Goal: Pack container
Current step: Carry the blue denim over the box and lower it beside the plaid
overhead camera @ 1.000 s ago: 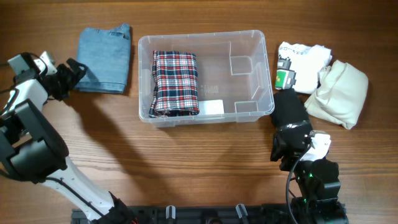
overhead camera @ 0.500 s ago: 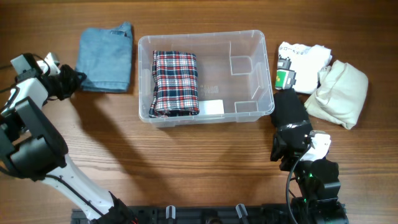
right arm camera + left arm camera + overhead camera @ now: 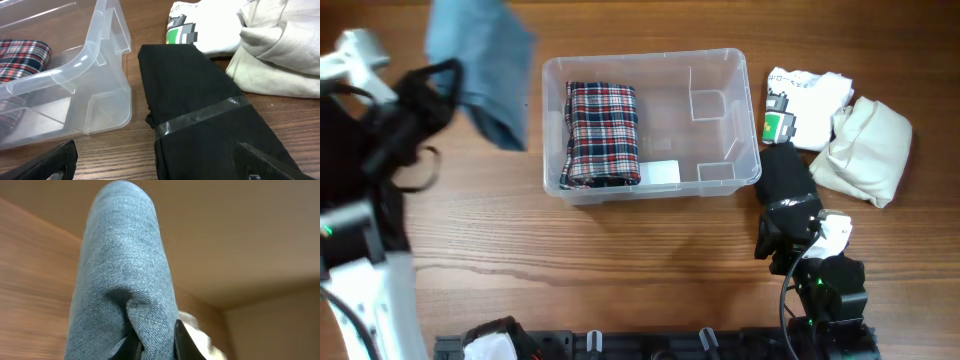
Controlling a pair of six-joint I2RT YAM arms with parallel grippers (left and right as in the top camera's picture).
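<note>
The brown wooden tabletop [image 3: 620,260] has long grain lines running across it, and the left wrist view shows blurry brown wood grain and a plain tan surface behind the denim cloth. The clear plastic box-shaped container [image 3: 665,115] with round corners sits in the middle near the back, its long sides going left to right. A small white label [image 3: 662,172] is on the long side at the front. A folded red, white and dark checked cloth [image 3: 602,135] lies in the left part of the container, and the right part shows bare floor with little see-through ribs in the corners. Bare wood shows in front of the container and to its left. The left gripper [image 3: 156,342] is up in the air past the container's left end, and its jaws are clamped on a folded blue denim cloth [image 3: 480,60] that hangs off the tabletop and looks blurry from above. On the right, a flat black folded thing with a shiny band across it [image 3: 190,85] lies just beside the container's right front corner. The right gripper [image 3: 160,165] is low over the near end of it, with its jaws wide apart, one on each side. Behind the black thing is a folded white shirt with a green print [image 3: 805,100], and a lumpy cream cloth bundle [image 3: 868,148] touches it on the right, so that side is crowded.
</note>
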